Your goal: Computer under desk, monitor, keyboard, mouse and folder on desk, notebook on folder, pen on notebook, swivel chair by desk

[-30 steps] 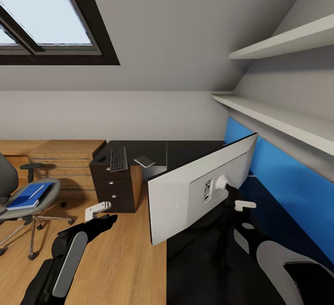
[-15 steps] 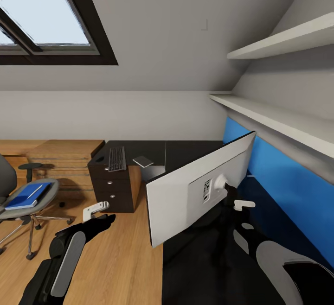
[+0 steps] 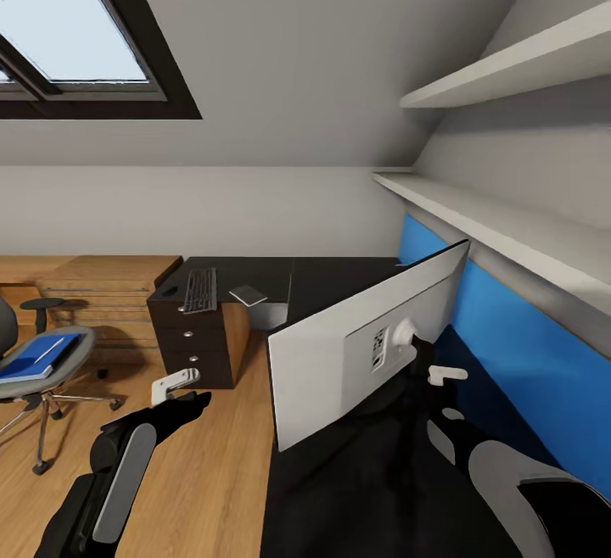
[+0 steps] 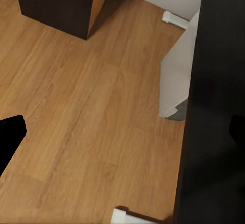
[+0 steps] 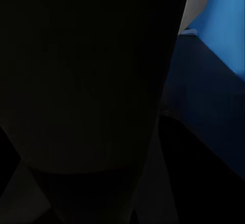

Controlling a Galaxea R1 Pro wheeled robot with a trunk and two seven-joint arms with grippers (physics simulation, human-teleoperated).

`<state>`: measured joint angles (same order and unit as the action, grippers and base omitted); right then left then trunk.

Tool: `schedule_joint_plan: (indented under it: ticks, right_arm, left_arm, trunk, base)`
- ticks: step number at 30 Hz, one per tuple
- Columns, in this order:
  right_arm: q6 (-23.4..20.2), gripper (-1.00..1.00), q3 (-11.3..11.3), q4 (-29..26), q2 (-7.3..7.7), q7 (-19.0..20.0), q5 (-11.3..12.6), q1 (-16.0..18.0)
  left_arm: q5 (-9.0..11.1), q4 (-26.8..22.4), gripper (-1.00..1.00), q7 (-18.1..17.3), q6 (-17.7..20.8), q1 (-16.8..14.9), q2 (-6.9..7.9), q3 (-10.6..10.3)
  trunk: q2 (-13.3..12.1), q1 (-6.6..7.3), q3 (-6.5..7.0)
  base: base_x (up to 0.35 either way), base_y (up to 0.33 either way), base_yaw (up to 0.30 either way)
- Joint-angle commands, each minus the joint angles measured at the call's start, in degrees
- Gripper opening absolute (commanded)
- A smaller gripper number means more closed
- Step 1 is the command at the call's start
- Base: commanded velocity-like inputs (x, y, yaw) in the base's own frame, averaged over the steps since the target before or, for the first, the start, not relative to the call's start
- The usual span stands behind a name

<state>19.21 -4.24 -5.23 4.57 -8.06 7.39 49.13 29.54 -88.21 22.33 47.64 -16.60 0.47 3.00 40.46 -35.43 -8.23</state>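
Note:
The monitor [image 3: 339, 354] shows its grey-white back, tilted above the near part of the black desk [image 3: 339, 280]. My right gripper [image 3: 424, 367] is shut on its dark stand, which blocks the right wrist view. My left gripper [image 3: 181, 388] hangs open over the wood floor, fingers wide apart in the left wrist view [image 4: 125, 132]. The keyboard [image 3: 197, 290] lies on the desk's far left end beside a small grey notebook [image 3: 248, 294]. The blue folder [image 3: 36, 358] rests on the swivel chair [image 3: 75, 353] with the white pen [image 3: 48, 349] on it. The computer [image 4: 176, 75] stands under the desk.
A black drawer unit [image 3: 193, 346] with round knobs carries the desk's left end. A wooden chest [image 3: 102, 295] stands behind the chair. White shelves [image 3: 492, 219] and a blue wall panel [image 3: 509, 346] run along the right. Open wood floor [image 3: 221, 456] lies between chair and desk.
The whole picture has slid left, so the camera has moved. Both arms and the monitor keep the same place in the view.

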Motion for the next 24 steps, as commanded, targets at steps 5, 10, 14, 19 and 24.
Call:
schedule_joint_plan:
  ticks: [5, 10, 14, 19, 24]
  right_arm:
    - [0.51, -1.0, -0.42, -0.05, 0.0, -0.12, 0.34, 0.09]
    - [1.52, -1.0, -0.42, -0.04, 0.02, -0.12, 0.3, 0.09]
    - [1.57, -1.0, -0.42, -0.04, 0.01, -0.12, 0.3, 0.09]
    - [1.61, -1.0, -0.42, -0.05, 0.01, -0.12, 0.33, 0.09]
    - [1.56, -1.0, -0.42, -0.05, 0.03, -0.12, 0.34, 0.09]
  left_arm:
    - [0.61, -0.04, 1.0, 0.52, 0.22, -0.01, 0.03, 0.02]
    - [0.61, -0.04, 1.0, 0.52, 0.19, -0.04, 0.05, 0.07]
    - [0.62, -0.04, 1.0, 0.52, 0.19, -0.04, 0.05, 0.08]
    - [0.61, -0.04, 1.0, 0.46, 0.18, -0.02, 0.05, 0.04]
    - [0.65, -0.02, 1.0, 0.5, 0.17, -0.04, 0.0, -0.01]
  trunk:
    - [0.09, -0.01, -0.09]
    - [0.09, -0.01, -0.09]
    - [0.09, -0.01, -0.09]
    - [0.09, -0.01, -0.09]
    - [0.09, -0.01, -0.09]
  base:
    - [0.0, -0.004, 0.0]
    - [0.114, -0.111, 0.0]
    - [0.033, -0.032, 0.0]
    - [0.07, -0.027, 0.0]
    - [0.183, -0.085, 0.0]
